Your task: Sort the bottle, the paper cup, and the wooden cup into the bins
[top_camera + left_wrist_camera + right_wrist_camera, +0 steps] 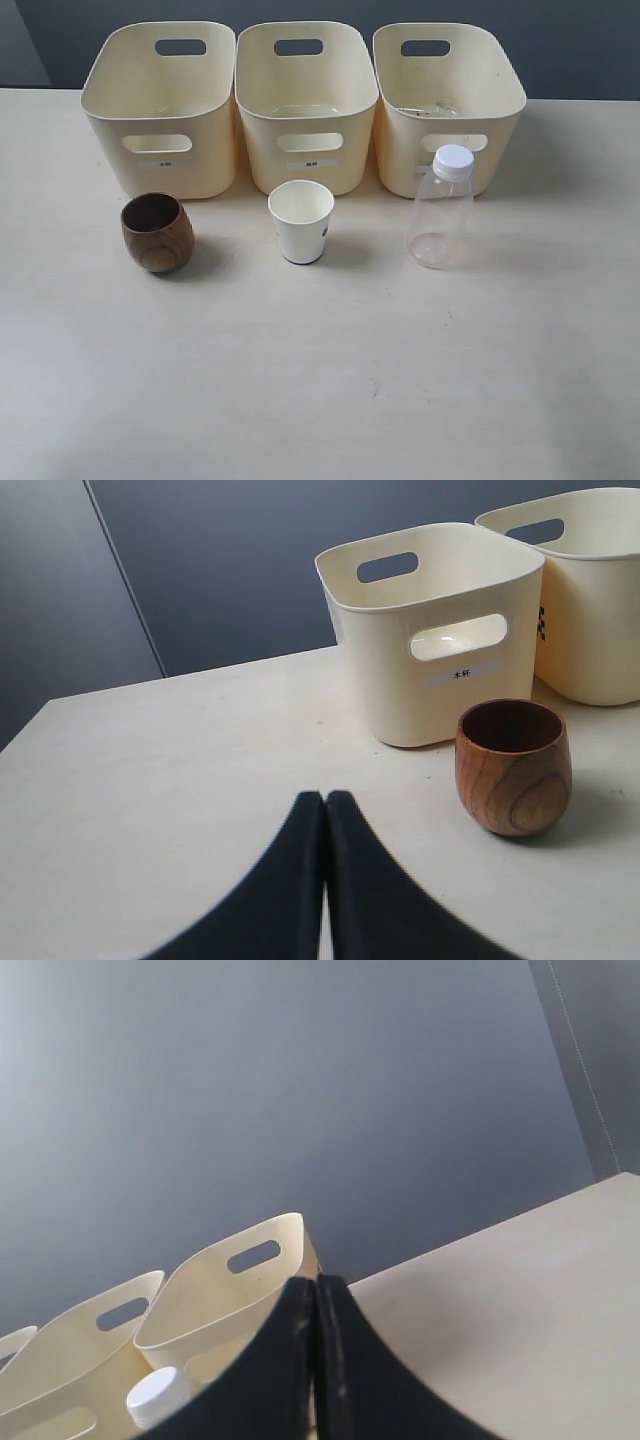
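Observation:
Three cream bins stand in a row at the back: left bin (160, 110), middle bin (305, 105), right bin (447, 100). In front of them, left to right, are the brown wooden cup (157, 232), the white paper cup (301, 221) and the clear bottle (441, 208) with a white cap. Neither arm shows in the exterior view. My left gripper (325, 798) is shut and empty, well above the table, with the wooden cup (513, 766) a short way off to its side. My right gripper (316, 1282) is shut and empty; the bottle cap (158, 1396) shows beside its fingers.
The pale table (320, 380) runs wide in front of the three objects. A dark grey wall stands behind the bins. The right bin (225, 1295) sits near the table's far edge in the right wrist view.

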### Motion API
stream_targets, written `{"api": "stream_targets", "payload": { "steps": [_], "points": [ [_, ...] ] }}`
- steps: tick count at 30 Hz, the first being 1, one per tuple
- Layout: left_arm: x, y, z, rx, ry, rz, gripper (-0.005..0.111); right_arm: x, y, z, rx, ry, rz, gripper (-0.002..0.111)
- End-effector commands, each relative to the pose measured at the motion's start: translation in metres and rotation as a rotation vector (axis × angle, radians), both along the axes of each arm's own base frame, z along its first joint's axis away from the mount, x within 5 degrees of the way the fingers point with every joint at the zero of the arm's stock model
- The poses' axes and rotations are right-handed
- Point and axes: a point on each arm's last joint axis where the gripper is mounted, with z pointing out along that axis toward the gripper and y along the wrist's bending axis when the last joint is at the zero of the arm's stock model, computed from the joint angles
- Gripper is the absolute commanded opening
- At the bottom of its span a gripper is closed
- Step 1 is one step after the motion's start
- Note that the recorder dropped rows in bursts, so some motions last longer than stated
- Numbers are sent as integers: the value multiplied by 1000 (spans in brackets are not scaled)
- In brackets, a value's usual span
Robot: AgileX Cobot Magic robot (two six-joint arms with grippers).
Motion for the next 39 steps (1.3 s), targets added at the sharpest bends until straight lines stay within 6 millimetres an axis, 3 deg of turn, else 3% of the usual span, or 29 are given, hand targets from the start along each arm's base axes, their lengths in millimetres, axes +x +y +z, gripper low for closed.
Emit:
{"api": "stream_targets", "payload": {
  "steps": [1,15,20,25,29,39],
  "points": [
    [0,0,0,-7,-4,-3,0,0,0,-1,13,-4,-3,-1],
    [0,0,0,-7,-4,-3,0,1,-1,8,7,-83,-11,-1],
    [0,0,0,-7,-4,-3,0,5,5,33,17,-172,97,-1],
    [0,0,0,-7,-4,-3,0,12,26,54,-150,-313,306,-1],
    [0,0,0,-7,-4,-3,0,37,33,58,-202,-194,355,-1],
    [0,0,0,-7,-4,-3,0,116,52,44,-240,49,461,-1]
  ]
}}
